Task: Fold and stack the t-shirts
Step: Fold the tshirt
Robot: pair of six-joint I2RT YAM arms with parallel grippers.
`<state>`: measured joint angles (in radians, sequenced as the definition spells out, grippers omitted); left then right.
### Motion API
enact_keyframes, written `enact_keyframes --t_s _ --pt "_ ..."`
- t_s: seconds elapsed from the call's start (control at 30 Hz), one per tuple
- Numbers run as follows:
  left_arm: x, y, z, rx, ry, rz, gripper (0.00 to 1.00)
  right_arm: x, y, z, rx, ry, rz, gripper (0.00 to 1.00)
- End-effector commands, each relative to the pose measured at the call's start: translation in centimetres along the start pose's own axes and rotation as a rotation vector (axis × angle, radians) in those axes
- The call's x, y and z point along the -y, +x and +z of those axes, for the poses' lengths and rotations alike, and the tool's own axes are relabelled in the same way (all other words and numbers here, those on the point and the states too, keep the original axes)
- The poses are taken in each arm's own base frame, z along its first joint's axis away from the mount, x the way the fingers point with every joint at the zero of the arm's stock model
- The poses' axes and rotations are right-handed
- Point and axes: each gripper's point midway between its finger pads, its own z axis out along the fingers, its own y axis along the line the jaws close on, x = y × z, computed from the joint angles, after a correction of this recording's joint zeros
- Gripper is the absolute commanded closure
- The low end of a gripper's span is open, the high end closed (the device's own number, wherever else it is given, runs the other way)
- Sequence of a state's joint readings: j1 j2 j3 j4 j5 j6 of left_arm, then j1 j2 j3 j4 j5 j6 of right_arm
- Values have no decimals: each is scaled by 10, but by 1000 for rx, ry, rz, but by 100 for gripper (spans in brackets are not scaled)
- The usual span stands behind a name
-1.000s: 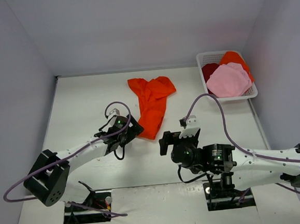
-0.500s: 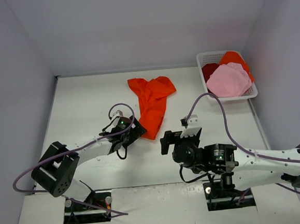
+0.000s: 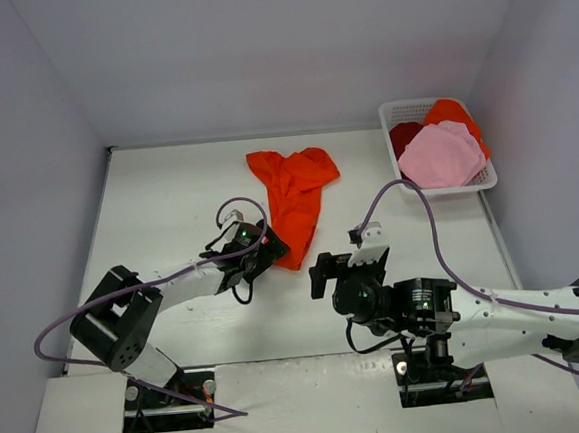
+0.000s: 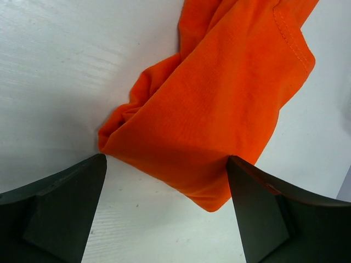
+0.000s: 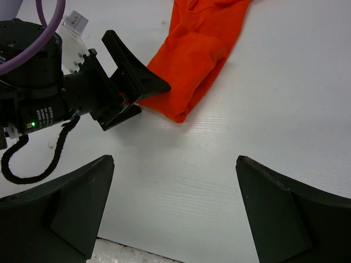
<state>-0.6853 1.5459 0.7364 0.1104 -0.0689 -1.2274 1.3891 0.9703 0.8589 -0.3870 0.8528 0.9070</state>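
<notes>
Wide open and empty: left gripper (image 4: 165, 162), right gripper (image 5: 174, 160), by one orange t-shirt (image 3: 293, 196).
Three more t-shirts (image 3: 443, 156) overlap, partly hidden, in one basket (image 3: 386, 121).

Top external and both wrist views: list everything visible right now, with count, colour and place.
table: one, white.
basket: one, white lattice, back right.
orange-red t-shirt: one, crumpled, mid-back.
light pink t-shirt: one, topmost in basket.
dark red t-shirt: one, basket's left side.
orange t-shirt: one, basket's back.
cables: two, purple, one per arm.
left gripper: one, black, open, at the orange-red t-shirt's near end.
right gripper: one, black, open, over bare table.
</notes>
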Motion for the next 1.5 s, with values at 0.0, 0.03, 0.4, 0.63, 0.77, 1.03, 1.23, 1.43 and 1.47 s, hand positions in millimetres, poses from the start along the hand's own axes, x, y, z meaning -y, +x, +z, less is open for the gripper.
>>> enact_keyframes --t_s 0.0,0.03,0.4,0.63,0.77,1.03,1.23,1.43,1.47 --pt "37 -15 0 58 79 -26 15 4 -14 0 58 26 29 10" --pt "37 -15 0 58 79 -26 15 4 -14 0 58 26 29 10" --pt "36 -11 8 59 66 -12 44 7 -10 -1 55 26 37 10" --pt "33 -14 6 73 57 -12 54 9 -5 1 45 31 38 10" --pt "37 -15 6 77 68 -10 59 9 0 4 38 38 27 10" --pt "44 -17 4 72 79 -5 77 8 1 3 28 28 32 10" --pt "57 -25 -3 90 106 10 92 10 5 3 20 29 33 10" --pt "75 -42 -16 131 121 42 100 12 10 4 11 29 39 10" --pt "78 -46 -18 141 122 53 100 12 10 4 12 30 39 11"
